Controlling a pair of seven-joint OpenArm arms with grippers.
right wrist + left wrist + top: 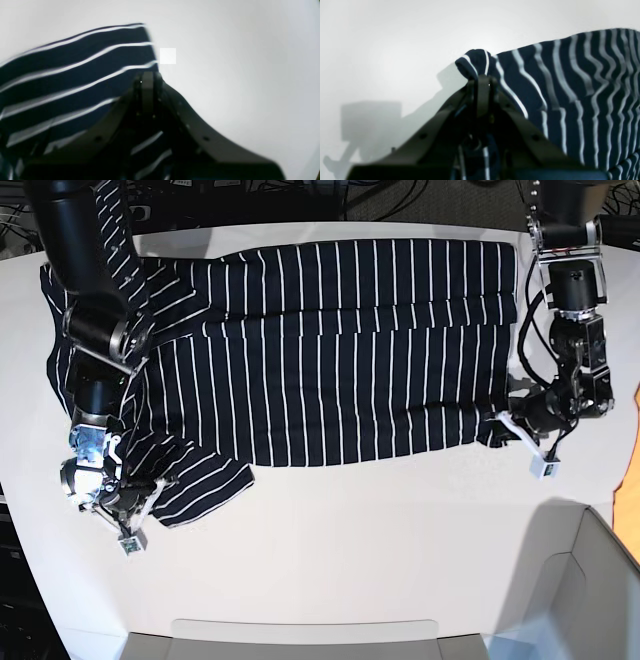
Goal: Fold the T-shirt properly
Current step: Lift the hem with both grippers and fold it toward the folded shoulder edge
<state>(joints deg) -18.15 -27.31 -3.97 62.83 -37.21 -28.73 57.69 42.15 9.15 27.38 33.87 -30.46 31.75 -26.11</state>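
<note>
Left end effector (482,81), clenched on a bunched corner of the T-shirt (340,340), grips the garment's edge at the base view's right side. Right end effector (147,77), likewise clenched on the T-shirt, pinches the striped cloth near a sleeve at the base view's left side. T-shirt lies spread across the white desk (380,540), its far portion doubled over in a horizontal fold, stripes running front to back.

Lab: white worktable (350,510), two robot arms, cable tangle (300,192) behind.
</note>
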